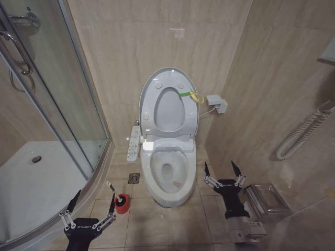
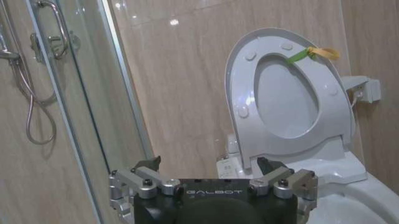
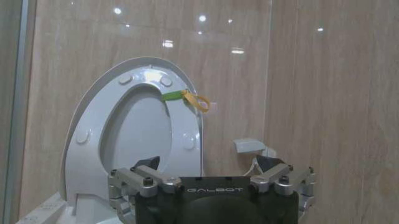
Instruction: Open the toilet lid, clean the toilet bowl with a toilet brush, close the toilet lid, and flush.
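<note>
1. Toilet lid (image 1: 168, 78): glossy white plastic oval, raised upright against the far tiled wall, with the seat ring folded against it and a yellow-green loop tag (image 1: 193, 96) at its right edge.
2. Toilet bowl (image 1: 168, 172): white ceramic oval basin, uncovered, centre of the floor.
3. Toilet brush (image 1: 111, 189): thin pale handle standing in a red cylindrical holder cup (image 1: 122, 204), left of the bowl.
4. Left gripper (image 1: 89, 206): low, near left, fingers spread apart, empty.
5. Right gripper (image 1: 222, 171): right of the bowl, fingers spread apart, empty.
</note>
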Controlling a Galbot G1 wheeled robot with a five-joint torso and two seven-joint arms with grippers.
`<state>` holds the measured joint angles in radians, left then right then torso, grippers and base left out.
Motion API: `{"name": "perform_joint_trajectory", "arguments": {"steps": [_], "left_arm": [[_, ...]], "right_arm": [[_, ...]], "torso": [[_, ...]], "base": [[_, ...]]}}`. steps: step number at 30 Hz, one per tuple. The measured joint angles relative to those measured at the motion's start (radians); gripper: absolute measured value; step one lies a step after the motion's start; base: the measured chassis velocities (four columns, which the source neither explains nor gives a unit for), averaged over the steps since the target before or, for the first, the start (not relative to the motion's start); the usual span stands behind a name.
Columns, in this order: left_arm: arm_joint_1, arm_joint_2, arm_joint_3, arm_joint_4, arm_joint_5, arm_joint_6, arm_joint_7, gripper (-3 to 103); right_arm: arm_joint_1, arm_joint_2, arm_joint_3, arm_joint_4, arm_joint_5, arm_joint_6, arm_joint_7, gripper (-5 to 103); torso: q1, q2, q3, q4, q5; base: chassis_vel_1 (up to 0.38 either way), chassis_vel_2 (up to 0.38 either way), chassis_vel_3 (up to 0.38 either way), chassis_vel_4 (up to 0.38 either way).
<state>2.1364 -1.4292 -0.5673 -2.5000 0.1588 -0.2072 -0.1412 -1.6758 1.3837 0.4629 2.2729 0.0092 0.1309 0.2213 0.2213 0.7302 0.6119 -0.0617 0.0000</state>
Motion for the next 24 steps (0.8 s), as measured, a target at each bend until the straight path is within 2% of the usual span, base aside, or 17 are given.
{"name": "perform_joint_trajectory", "arguments": {"steps": [4,6,7,10,11,14,15,18,19,23,24], "left_arm": [[-0.011,0.000,-0.005,0.007,-0.010,0.004,0.006,100],[-0.068,-0.002,-0.033,0.049,-0.061,0.029,0.035,100],[-0.068,-0.002,-0.033,0.049,-0.061,0.029,0.035,100],[-0.168,-0.005,-0.084,0.123,-0.154,0.074,0.088,100],[-0.168,-0.005,-0.084,0.123,-0.154,0.074,0.088,100],[-0.279,-0.008,-0.139,0.205,-0.257,0.124,0.147,100],[-0.279,-0.008,-0.139,0.205,-0.257,0.124,0.147,100],[-0.395,-0.011,-0.198,0.291,-0.365,0.176,0.209,100],[-0.395,-0.011,-0.198,0.291,-0.365,0.176,0.209,100],[-0.529,-0.015,-0.264,0.389,-0.487,0.236,0.279,100],[-0.529,-0.015,-0.264,0.389,-0.487,0.236,0.279,100]], "right_arm": [[0.000,0.000,0.000,0.000,0.000,0.000,0.000,100],[0.000,0.000,0.000,0.000,0.000,0.000,0.000,100],[0.000,0.000,0.000,0.000,0.000,0.000,0.000,100],[0.000,0.000,0.000,0.000,0.000,0.000,0.000,100],[0.000,0.000,0.000,0.000,0.000,0.000,0.000,100],[0.000,0.000,0.000,0.000,0.000,0.000,0.000,100],[0.000,0.000,0.000,0.000,0.000,0.000,0.000,100],[0.000,0.000,0.000,0.000,0.000,0.000,0.000,100],[0.000,0.000,0.000,0.000,0.000,0.000,0.000,100],[0.000,0.000,0.000,0.000,0.000,0.000,0.000,100],[0.000,0.000,0.000,0.000,0.000,0.000,0.000,100]], "torso": [[0.000,0.000,0.000,0.0001,0.0001],[0.000,0.000,0.000,0.0001,0.0000],[0.000,0.000,0.000,0.0001,0.0000],[0.000,0.000,0.000,0.0000,-0.0001],[0.000,0.000,0.000,0.0000,-0.0001],[0.000,0.000,0.000,0.0000,-0.0001],[0.000,0.000,0.000,0.0000,-0.0001],[0.000,0.000,0.000,0.0000,-0.0002],[0.000,0.000,0.000,0.0000,-0.0002],[0.000,0.000,0.000,-0.0001,-0.0002],[0.000,0.000,0.000,-0.0001,-0.0002]], "base": [[0.000,0.000,0.000,0.000],[0.000,0.000,0.000,0.000],[0.000,0.000,0.000,0.000],[0.000,0.000,0.000,0.000],[0.000,0.000,0.000,0.000],[0.000,0.000,0.000,0.000],[0.000,0.000,0.000,0.000],[0.000,0.000,0.000,0.000],[0.000,0.000,0.000,0.000],[0.000,0.000,0.000,0.000],[0.000,0.000,0.000,0.000]]}}
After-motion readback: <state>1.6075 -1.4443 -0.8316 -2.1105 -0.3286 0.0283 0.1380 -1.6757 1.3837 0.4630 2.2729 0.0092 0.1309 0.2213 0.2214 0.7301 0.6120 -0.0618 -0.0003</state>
